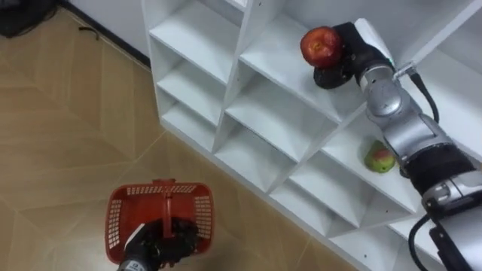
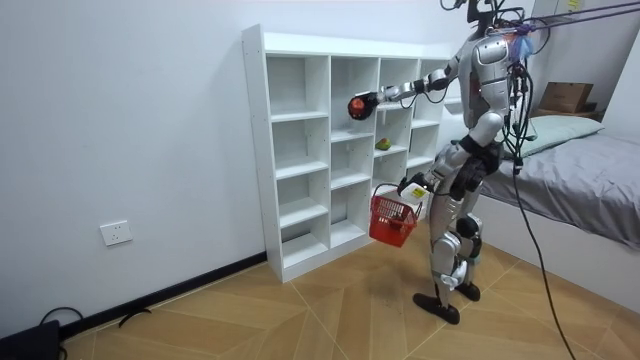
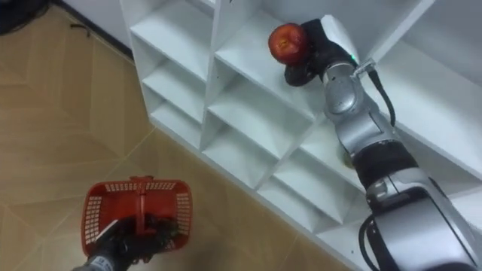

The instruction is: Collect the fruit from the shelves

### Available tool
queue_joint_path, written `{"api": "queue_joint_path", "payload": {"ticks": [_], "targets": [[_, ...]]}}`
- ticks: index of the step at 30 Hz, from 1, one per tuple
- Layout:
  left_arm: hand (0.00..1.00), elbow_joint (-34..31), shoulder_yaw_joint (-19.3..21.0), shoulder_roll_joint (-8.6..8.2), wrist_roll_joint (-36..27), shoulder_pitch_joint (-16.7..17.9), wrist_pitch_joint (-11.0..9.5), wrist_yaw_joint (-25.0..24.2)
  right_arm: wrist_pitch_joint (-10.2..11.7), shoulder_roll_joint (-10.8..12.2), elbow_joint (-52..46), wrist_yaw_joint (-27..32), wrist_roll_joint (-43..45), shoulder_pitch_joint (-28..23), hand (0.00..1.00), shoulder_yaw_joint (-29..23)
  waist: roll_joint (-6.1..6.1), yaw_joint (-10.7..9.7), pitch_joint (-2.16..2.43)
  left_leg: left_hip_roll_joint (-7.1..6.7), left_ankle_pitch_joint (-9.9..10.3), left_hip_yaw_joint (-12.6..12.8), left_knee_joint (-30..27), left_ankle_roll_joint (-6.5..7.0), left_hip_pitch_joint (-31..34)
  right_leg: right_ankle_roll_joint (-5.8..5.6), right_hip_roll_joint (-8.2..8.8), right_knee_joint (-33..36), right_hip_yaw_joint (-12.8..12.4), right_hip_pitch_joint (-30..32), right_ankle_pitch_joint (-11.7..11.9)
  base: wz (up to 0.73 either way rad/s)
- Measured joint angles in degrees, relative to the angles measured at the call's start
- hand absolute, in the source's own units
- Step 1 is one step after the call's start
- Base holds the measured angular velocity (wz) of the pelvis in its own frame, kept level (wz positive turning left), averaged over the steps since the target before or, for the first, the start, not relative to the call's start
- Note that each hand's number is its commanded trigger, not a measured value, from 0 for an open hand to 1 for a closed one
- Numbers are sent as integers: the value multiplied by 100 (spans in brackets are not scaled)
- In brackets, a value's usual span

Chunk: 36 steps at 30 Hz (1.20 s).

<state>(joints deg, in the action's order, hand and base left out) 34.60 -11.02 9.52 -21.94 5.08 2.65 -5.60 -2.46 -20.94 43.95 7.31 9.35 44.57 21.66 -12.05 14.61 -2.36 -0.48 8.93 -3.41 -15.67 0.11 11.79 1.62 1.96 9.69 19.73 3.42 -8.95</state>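
Observation:
My right hand (image 1: 345, 54) is shut on a red apple (image 1: 321, 46), held out just in front of the white closet (image 1: 260, 98) at an upper shelf; the same right hand (image 3: 310, 53) and apple (image 3: 288, 41) show in the right eye view. A green-red fruit (image 1: 380, 158) lies on a shelf one level lower, beside my right forearm. Low at my left, my left hand (image 1: 162, 242) is curled round the handle of a red plastic basket (image 1: 124, 211), which hangs above the wooden floor. In the room view I stand facing the closet (image 2: 300, 150), basket (image 2: 392, 218) at hip height.
The closet has several open white cubbies, most bare. Herringbone wood floor (image 1: 68, 135) spreads to the left. A bed (image 2: 580, 190) stands behind me at the room view's right, and a wall socket (image 2: 116, 233) sits low on the wall.

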Motion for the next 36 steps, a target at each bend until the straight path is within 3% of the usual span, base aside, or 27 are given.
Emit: {"api": "queue_joint_path", "payload": {"ticks": [3, 5, 11, 16, 20, 24, 29, 36], "targets": [[100, -164, -96, -65, -10, 20, 42, 0, 9, 28, -287, 3, 65, -158, 100, -59, 70, -60, 30, -18, -14, 5, 1, 22, -107, -6, 6, 3, -2, -103, 3, 0], [100, -200, -121, -130, -1, 17, 83, 0, 12, 30, -487, 9, 150, -340, 100, -63, 145, -64, 73, -19, -24, 27, 15, 36, -201, -18, 12, 12, -72, -172, 11, -7], [100, -201, -152, -210, -112, -11, 110, 51, -14, 244, -1212, 5, 520, -748, 100, -135, 207, -264, 108, 2, -74, 207, 137, 49, -358, -24, 11, 39, -247, -227, 21, -13], [100, -205, -171, -304, -391, -133, 113, 54, 1, 550, -1574, 3, 924, -902, 100, -247, 258, -497, 114, 27, -77, 261, 114, 51, -458, -21, 13, 59, -291, -279, 38, -8], [100, -403, -279, -332, -499, -201, 113, 53, -5, 735, -1602, 9, 1183, -958, 100, -273, 338, -525, 108, 20, -83, 333, 206, 53, -581, -22, 13, 99, -386, -300, 37, -14], [100, -441, -305, -415, -563, -276, 112, 53, -25, 766, -1764, 22, 1307, -1158, 100, -283, 366, -528, 111, 22, -83, 383, 243, 53, -653, -27, 14, 96, -391, -344, 34, -4], [100, -442, -625, -495, -788, -308, 112, 164, -97, 783, -2104, -3, 1339, -1571, 100, -197, 365, -545, 111, 28, -82, 423, 276, 53, -665, -28, 12, 84, -421, -330, 33, -3], [100, -442, -623, -597, -792, -452, 112, 173, -139, 880, -2114, -279, 1343, -1943, 100, -41, 369, -574, 109, 58, -81, 504, 317, 50, -722, -26, -12, 87, -551, -328, 34, -7]]}}
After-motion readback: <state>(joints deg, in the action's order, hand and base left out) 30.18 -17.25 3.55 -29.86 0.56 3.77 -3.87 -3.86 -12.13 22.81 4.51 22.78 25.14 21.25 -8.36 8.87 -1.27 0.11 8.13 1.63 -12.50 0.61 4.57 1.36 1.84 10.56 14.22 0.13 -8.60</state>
